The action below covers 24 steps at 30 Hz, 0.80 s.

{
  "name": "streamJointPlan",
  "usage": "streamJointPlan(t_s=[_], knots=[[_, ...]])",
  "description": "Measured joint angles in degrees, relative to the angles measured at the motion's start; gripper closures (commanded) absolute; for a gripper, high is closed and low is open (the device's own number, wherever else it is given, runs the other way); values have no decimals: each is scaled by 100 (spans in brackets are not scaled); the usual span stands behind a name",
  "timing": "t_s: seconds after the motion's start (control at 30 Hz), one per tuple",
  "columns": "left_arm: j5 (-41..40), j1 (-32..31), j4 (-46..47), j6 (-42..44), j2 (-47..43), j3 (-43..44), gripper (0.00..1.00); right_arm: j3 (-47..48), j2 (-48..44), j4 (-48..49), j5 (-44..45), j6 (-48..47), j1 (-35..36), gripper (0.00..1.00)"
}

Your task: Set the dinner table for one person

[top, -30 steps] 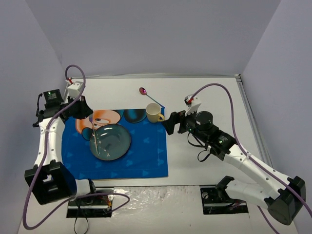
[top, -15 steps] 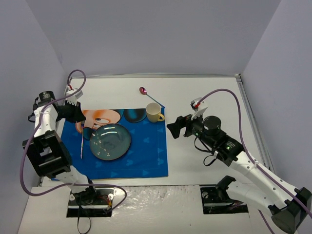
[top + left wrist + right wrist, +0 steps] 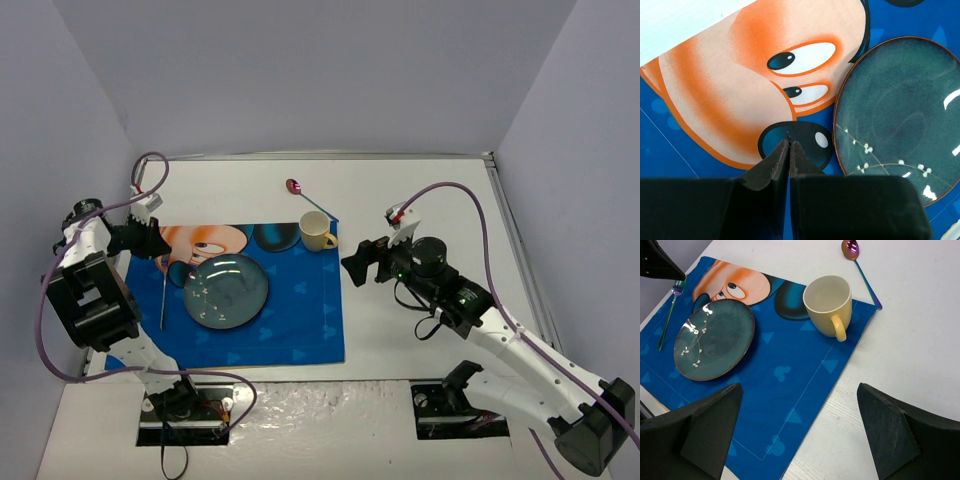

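The white tabletop (image 3: 420, 190) fills the floor of the scene. A blue cartoon-printed placemat (image 3: 300, 320) lies on its left half, and both arms reach in from the near edge.

The right tool (image 3: 799, 390) stands wide open and empty over the placemat's right edge, where cloth meets bare tabletop. The left tool (image 3: 789, 145) is pressed shut on the fork's pronged end above the cartoon's dark nose. Its tips are clear of the cloth.

A dark teal plate (image 3: 226, 290) sits on the placemat just right of the left tool. A yellow mug (image 3: 317, 232) stands upright at the far right corner of the cloth, its handle toward the right tool. A spoon (image 3: 293, 186) with a purplish bowl lies on bare tabletop beyond the mug.

From above, the fork (image 3: 163, 300) left of the plate is only a thin line. The right wrist view shows its prongs in the left tool, and the left wrist view shows the plate's white sprig pattern.
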Motion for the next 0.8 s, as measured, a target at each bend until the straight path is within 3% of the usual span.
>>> streamJointPlan(t_s=[0.8], knots=[[232,146,-162,582,645,-116,97,0,226,-26,4,-5,-19,5]])
